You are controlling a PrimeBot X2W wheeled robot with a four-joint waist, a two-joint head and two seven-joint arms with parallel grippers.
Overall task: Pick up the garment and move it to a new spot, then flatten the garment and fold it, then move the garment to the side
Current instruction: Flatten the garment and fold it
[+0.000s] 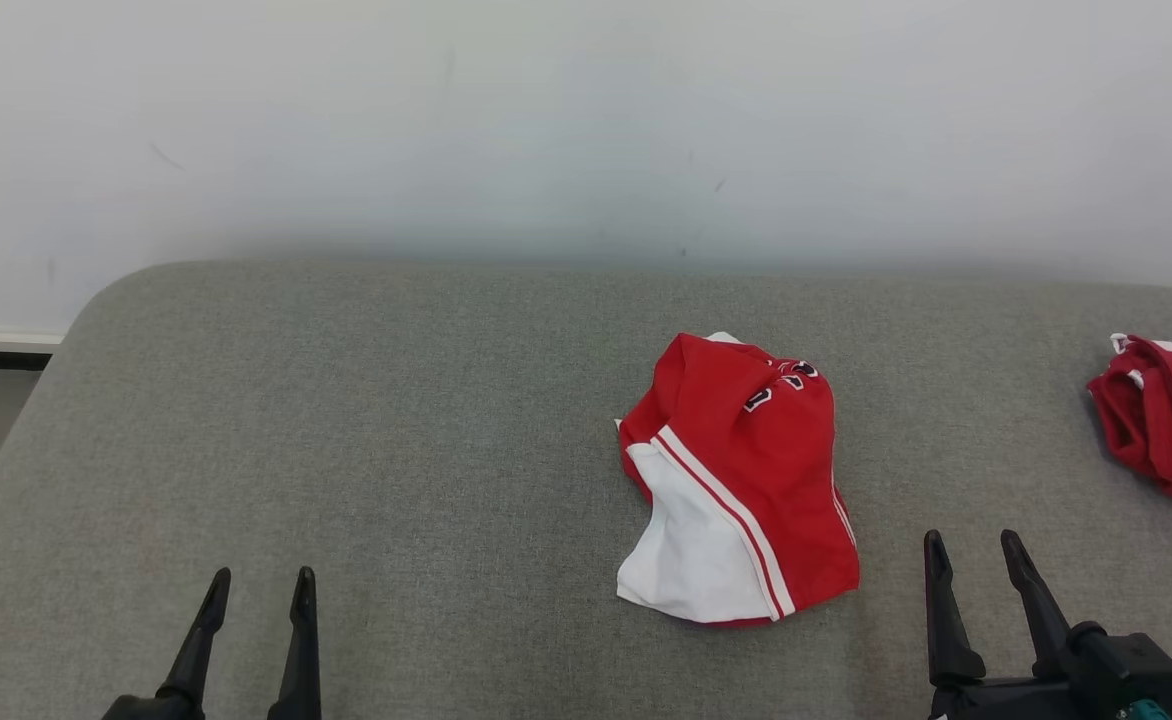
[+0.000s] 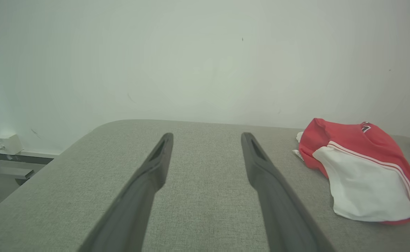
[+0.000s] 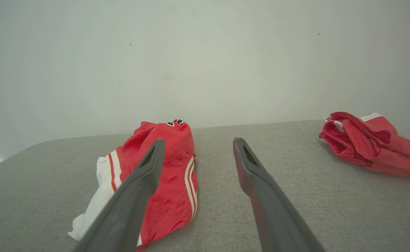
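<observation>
Left gripper [image 1: 262,578]: fingers spread, empty, well left of the garment [image 1: 736,470].
Right gripper [image 1: 973,545]: fingers parted, empty, just right of the garment's near hem, not touching it.
Garment: red with a white panel and stripes, crumpled on the grey padded table [image 1: 346,420].
Second red garment [image 1: 1161,410]: heaped well right of the garment.
Wall [image 1: 586,120]: pale, behind the garment.

Nothing can be read. Dark, white-edged characters [image 1: 784,382] sit on the red garment [image 1: 736,450] toward its 1 o'clock edge, creased and too small to make out.
</observation>
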